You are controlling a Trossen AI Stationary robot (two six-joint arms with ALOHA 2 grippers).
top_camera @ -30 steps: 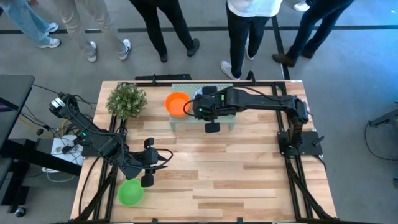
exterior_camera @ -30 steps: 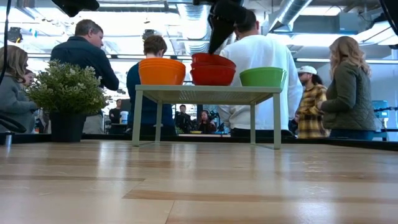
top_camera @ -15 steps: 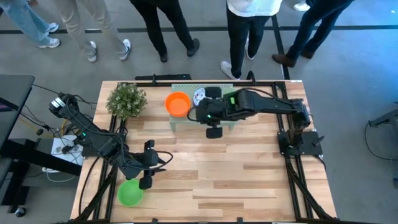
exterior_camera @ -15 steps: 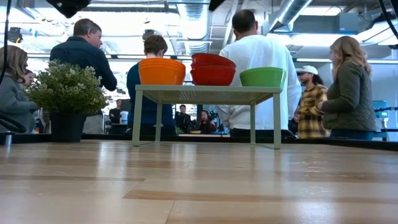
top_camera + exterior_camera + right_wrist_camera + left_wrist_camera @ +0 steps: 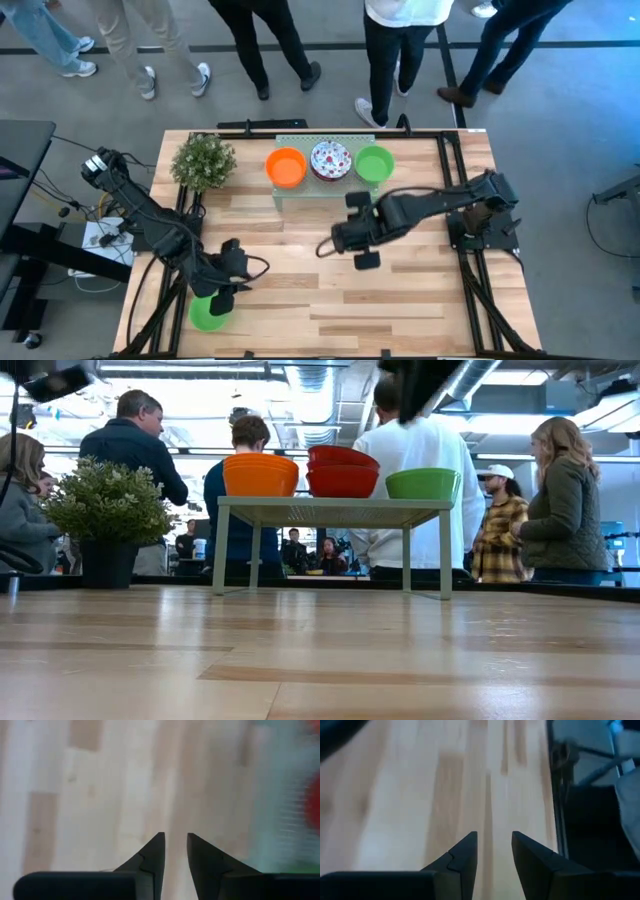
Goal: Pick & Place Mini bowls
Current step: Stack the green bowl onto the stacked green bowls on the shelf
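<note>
3 bowl stacks (image 5: 329, 162) upright, rims up, row across rack (image 5: 330, 512); both grippers narrow gap, empty

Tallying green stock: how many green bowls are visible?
2: one green bowl on the rack, rightmost; another on the table's near-left corner, under the left arm. Stacked ones may be hidden.

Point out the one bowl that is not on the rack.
It is the lone green bowl on the bare table near its front left corner, under the left gripper. The other bowls sit up on the pale green rack at the back.
</note>
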